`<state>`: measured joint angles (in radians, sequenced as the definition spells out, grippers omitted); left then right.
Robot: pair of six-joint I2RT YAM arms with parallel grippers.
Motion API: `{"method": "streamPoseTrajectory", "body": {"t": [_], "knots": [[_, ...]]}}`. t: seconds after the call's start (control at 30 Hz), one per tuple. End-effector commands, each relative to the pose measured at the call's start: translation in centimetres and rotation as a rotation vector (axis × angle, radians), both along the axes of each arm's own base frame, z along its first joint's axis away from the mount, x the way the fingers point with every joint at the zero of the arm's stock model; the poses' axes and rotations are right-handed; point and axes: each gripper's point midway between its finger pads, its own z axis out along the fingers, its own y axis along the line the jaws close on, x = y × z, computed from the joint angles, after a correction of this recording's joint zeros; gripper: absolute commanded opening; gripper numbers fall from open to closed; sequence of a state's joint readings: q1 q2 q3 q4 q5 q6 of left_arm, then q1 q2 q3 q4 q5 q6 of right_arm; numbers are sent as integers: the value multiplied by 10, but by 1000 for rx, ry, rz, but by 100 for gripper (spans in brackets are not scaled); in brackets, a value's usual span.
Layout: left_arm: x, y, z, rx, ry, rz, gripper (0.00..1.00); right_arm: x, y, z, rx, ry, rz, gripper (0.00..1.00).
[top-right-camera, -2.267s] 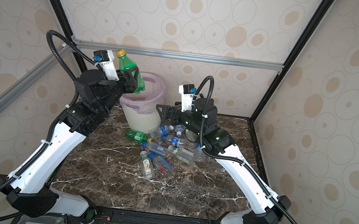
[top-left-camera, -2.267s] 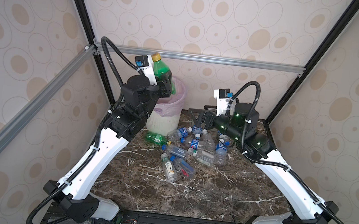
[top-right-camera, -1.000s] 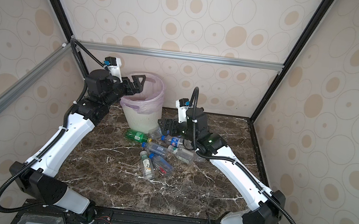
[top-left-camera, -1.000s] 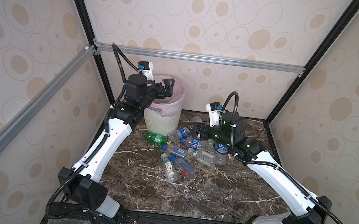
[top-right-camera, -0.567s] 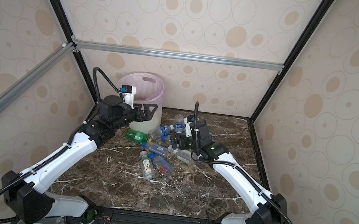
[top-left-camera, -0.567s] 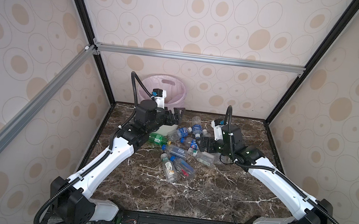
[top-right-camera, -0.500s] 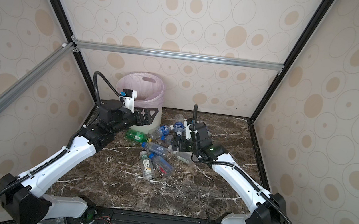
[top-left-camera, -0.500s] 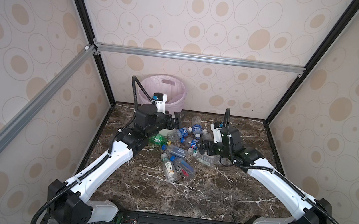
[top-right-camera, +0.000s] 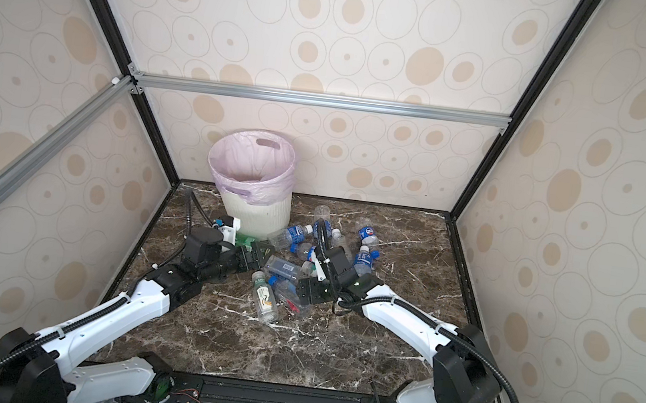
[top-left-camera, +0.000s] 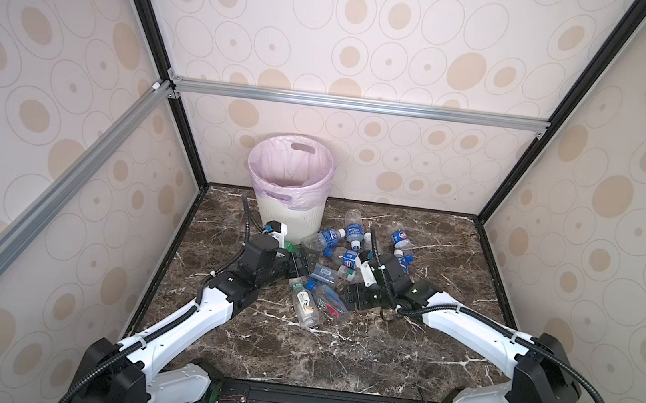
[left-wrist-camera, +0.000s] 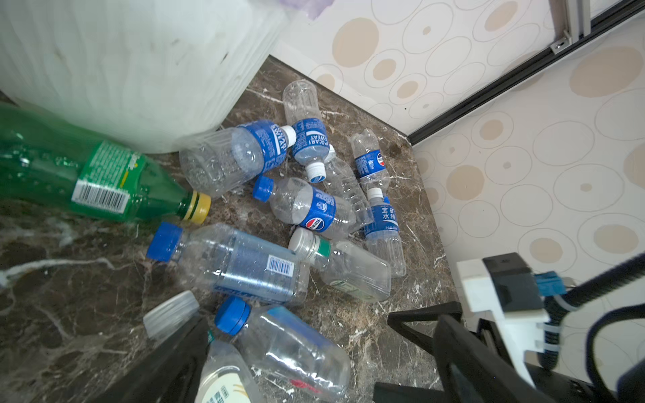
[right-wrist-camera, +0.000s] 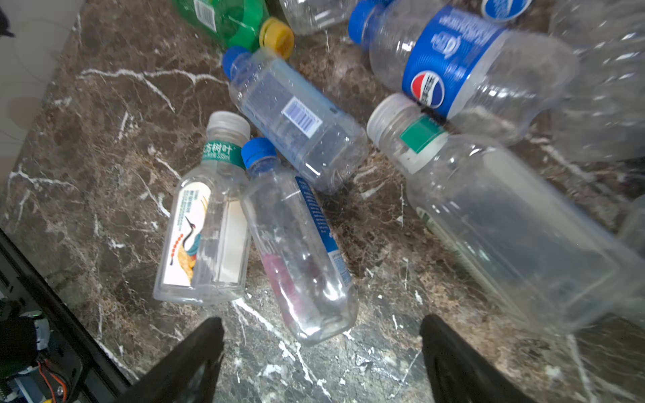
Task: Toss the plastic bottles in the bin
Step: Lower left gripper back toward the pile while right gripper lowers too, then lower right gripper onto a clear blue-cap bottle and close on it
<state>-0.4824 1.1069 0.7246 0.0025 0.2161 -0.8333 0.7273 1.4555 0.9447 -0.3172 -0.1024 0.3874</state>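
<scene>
Two white robot arms reach low over a dark marble table [top-left-camera: 335, 359] strewn with plastic bottles [top-left-camera: 329, 237]. All the bottles in sight lie on their sides in a loose heap running from the middle of the tabletop toward the far side.

The bin [top-left-camera: 292, 217], a white ribbed basket lined with a pale pink bag, stands upright at the far left, close to the back wall and just left of the heap. A green bottle [left-wrist-camera: 87, 174] with a yellow cap lies right at the bin's foot.

The left gripper [top-left-camera: 299, 264] hangs just near of the bin at the left edge of the heap, its jaws spread wide and holding nothing. The right gripper [top-left-camera: 351, 296] sits low at the near right edge of the heap. Its two black fingers [right-wrist-camera: 195, 359] stand well apart with nothing clamped between them.

The base of a clear blue-capped bottle [right-wrist-camera: 296, 244] lies just ahead of that gap. Pressed against its left side is a white-capped bottle with a crane on its label [right-wrist-camera: 199, 237]. To the right lies a larger square clear bottle [right-wrist-camera: 488, 216] with a white cap and a green neck band. Beyond it, farther into the heap, several clear bottles with blue labels lie jumbled together.
</scene>
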Motion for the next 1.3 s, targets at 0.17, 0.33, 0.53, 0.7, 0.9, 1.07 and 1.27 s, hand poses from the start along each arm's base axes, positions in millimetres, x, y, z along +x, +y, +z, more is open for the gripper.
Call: {"method": "streamPoseTrajectory", "body": {"t": [0.17,0.33,0.53,0.7,0.9,1.07,1.27], "knots": [[-5,0,11,-111,-2,29,99,-7,24,-31,5,52,49,83],[-5,0,10,-117,-2,31,99,-12,31,-48,-27,75,67,76],[-4,-1,8,-137,1,34,99,-16,31,-61,-42,99,63,67],[-4,-1,4,-138,12,39,99,-20,33,-67,-53,110,77,63],[-4,-1,-1,-164,21,49,99,-26,30,-72,-96,119,111,58],[-4,-1,-5,-176,26,57,99,-31,27,-70,-104,122,127,52],[0,-4,-8,-183,26,54,99,-35,22,-60,-104,108,127,46]]}}
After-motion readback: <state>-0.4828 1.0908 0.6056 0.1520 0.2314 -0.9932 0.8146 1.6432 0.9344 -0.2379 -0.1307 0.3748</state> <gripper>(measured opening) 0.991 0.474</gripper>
